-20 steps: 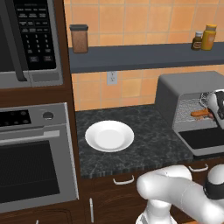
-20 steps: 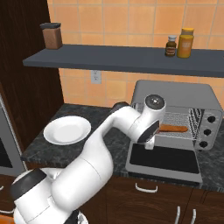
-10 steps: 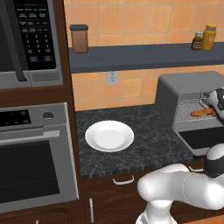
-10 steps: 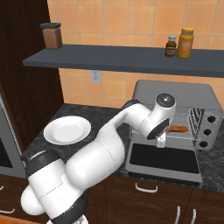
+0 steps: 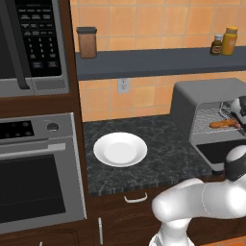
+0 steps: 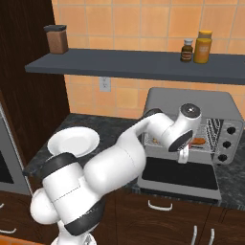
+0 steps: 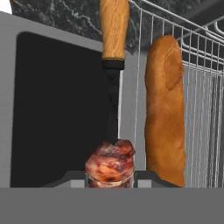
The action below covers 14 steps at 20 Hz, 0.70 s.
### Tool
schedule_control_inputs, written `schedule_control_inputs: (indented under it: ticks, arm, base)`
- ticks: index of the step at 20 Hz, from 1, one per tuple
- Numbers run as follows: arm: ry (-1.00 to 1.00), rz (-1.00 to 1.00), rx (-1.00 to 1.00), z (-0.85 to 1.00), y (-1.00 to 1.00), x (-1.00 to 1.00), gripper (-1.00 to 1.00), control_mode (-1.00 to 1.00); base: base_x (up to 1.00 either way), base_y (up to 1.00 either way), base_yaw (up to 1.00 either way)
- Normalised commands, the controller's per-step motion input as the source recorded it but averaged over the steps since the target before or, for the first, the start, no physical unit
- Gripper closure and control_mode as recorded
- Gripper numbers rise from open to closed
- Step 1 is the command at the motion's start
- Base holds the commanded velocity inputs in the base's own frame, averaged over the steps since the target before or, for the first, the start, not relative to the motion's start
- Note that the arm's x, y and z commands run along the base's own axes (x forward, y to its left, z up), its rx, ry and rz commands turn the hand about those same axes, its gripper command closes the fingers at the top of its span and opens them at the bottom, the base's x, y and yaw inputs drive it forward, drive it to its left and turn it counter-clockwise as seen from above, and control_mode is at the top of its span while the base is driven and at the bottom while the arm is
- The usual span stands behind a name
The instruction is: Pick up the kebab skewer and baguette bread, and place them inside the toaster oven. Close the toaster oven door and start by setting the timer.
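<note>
**At the oven mouth: skewer gripped, bread on rack**

At the right end of the counter, over the lowered toaster oven door, claw clamped narrowly on the kebab skewer. Alongside, on the wire rack inside the toaster oven, lies the baguette bread. Near the counter's left edge sits a white plate.

There was one toaster oven at the right, one baguette bread on its rack, and one kebab skewer. One white plate sat mid-frame. Two bottles stood upper right on the shelf, one brown canister upper left. One microwave and one built-in oven filled the left edge.
</note>
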Motion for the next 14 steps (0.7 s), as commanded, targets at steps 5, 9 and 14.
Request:
schedule_control_inputs:
  ticks: [5, 9, 14]
  arm:
    - [0.07, 0.00, 0.00, 0.00, 0.00, 0.28, 1.00, -1.00]
    - [0.04, 0.00, 0.00, 0.00, 0.00, 0.18, 1.00, -1.00]
    - [0.02, 0.00, 0.00, 0.00, 0.00, 0.18, 1.00, -1.00]
  base:
    - [0.00, 0.00, 0.00]
    - [0.00, 0.00, 0.00]
    - [0.00, 0.00, 0.00]
